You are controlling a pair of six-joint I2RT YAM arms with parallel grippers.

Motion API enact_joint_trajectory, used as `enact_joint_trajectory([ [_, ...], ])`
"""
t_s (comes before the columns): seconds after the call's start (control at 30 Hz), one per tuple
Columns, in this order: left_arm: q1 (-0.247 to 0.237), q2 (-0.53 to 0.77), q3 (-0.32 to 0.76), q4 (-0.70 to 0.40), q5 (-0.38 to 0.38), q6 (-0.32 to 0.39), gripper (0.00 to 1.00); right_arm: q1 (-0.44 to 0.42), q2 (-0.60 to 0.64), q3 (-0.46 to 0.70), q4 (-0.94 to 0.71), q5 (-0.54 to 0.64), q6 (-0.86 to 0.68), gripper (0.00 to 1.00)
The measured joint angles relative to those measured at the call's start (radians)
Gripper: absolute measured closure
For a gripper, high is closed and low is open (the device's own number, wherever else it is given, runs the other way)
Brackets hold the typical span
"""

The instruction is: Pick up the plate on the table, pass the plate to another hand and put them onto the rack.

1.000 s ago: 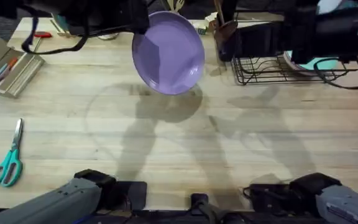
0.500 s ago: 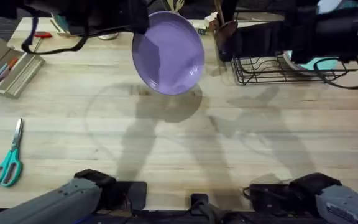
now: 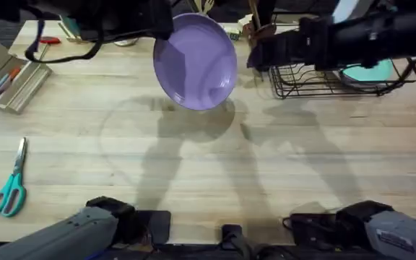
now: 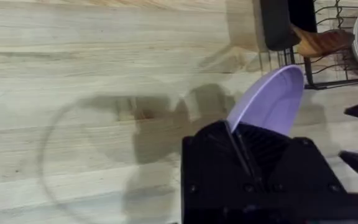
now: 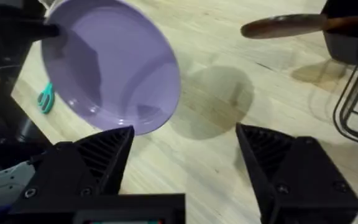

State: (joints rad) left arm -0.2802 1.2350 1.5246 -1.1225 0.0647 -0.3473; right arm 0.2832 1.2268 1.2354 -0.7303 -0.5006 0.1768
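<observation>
Right gripper [image 5: 182,168]: black ribbed fingers spread wide, nothing between them. Beyond them, glossy round lavender plate [image 5: 110,65] held tilted above the grainy wood table [image 3: 193,173], left of the black wire rack [image 3: 323,79]. Left gripper [image 4: 241,146] clamped on its rim.

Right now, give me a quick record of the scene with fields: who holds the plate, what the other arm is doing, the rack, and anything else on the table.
plate: lavender plate held off the table, tilted
left gripper: left gripper, fingers shut on the plate's rim
right gripper: right gripper, fingers open, facing the plate, not touching it
handover: not yet done
rack: black wire rack at the table's far right, a teal plate in it
other items: teal-handled scissors near the left edge; tray of pens at far left
</observation>
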Motion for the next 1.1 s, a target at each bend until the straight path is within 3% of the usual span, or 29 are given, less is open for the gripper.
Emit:
enact_joint_trajectory([
  [0.37, 0.000, 0.000, 0.000, 0.000, 0.000, 0.000, 0.960, 0.011, 0.122, 0.000, 0.094, 0.000, 0.003, 0.006],
  [0.77, 0.000, 0.000, 0.000, 0.000, 0.000, 0.000, 0.960, 0.110, 0.251, 0.000, 0.199, 0.000, 0.003, 0.013],
  [0.9, 0.000, 0.000, 0.000, 0.000, 0.000, 0.000, 0.960, 0.122, 0.263, 0.000, 0.202, 0.000, 0.003, 0.105],
  [1.1, 0.000, 0.000, 0.000, 0.000, 0.000, 0.000, 0.959, 0.124, 0.263, 0.000, 0.206, 0.000, 0.007, 0.351],
])
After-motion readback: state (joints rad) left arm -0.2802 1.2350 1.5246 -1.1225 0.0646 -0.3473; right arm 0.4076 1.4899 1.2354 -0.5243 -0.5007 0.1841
